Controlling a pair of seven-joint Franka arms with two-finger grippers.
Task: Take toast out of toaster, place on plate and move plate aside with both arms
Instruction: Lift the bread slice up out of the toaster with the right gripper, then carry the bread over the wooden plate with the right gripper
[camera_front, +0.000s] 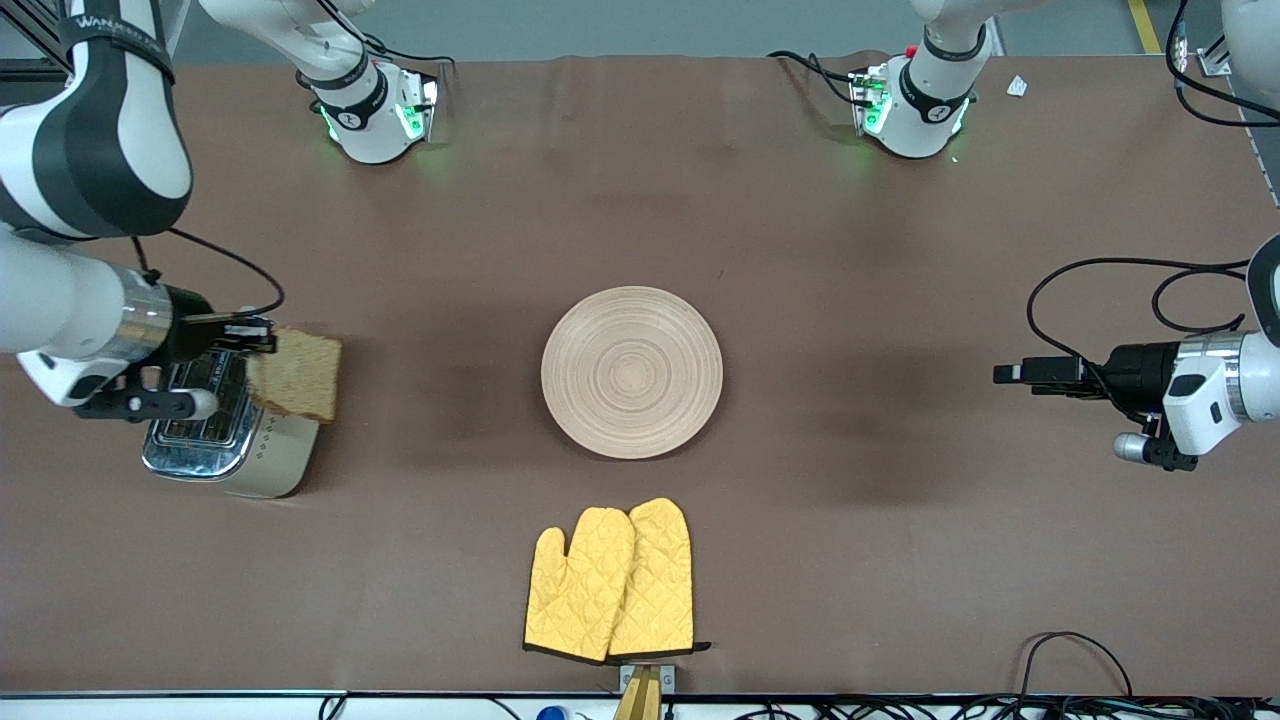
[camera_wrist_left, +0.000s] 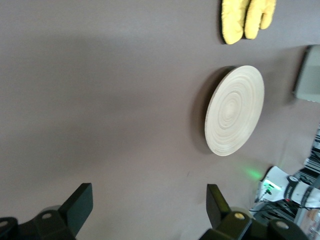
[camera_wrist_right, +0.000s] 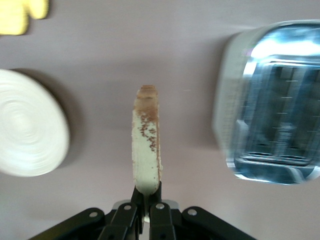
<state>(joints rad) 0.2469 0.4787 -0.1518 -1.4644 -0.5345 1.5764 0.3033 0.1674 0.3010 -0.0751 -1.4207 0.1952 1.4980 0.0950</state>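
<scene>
Over the toaster (camera_front: 228, 432) at the right arm's end, the toast (camera_front: 297, 374) is pinched on edge by the right gripper (camera_front: 262, 345) and should be carried level to the plate (camera_front: 631, 371) (left gripper (camera_front: 1010, 374) waits, spread wide)
</scene>
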